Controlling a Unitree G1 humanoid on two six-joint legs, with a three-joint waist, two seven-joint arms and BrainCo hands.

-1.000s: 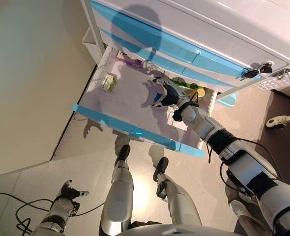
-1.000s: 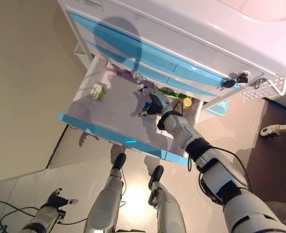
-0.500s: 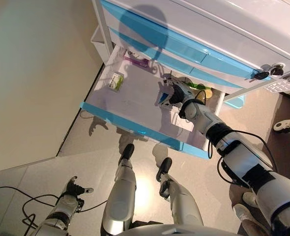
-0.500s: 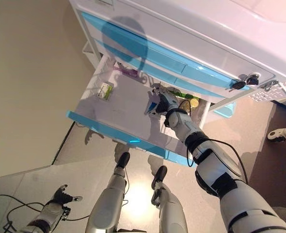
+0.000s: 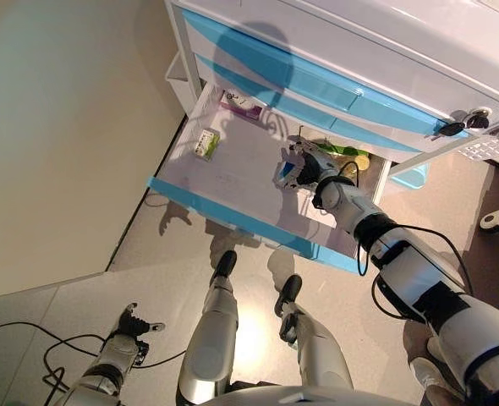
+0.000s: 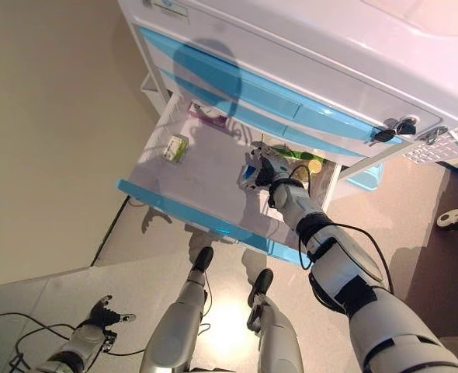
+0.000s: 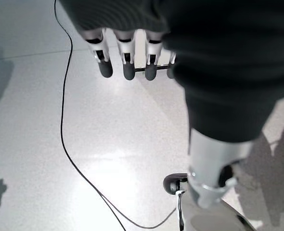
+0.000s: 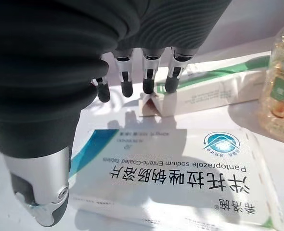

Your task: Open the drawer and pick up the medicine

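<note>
The left robot hand (image 5: 134,326) hangs low over the floor, fingers straight and relaxed, holding nothing; it looks idle because the work is on the other side. Above it, the drawer (image 5: 200,203) stands pulled out from the cabinet (image 5: 385,51), so the opening step looks finished. A small green box (image 5: 206,142) lies near the drawer's left wall, and a purple-edged packet (image 5: 239,105) sits at the back. To the right, the right robot hand (image 8: 132,72) hovers inside the drawer, fingers loosely spread, thumb apart, gripping nothing. Directly beneath it lies the medicine, a flat white and blue box (image 8: 180,173), not yet grasped. Beyond it rest a long white and green box (image 8: 214,89) and a yellowish bottle (image 8: 282,91).
</note>
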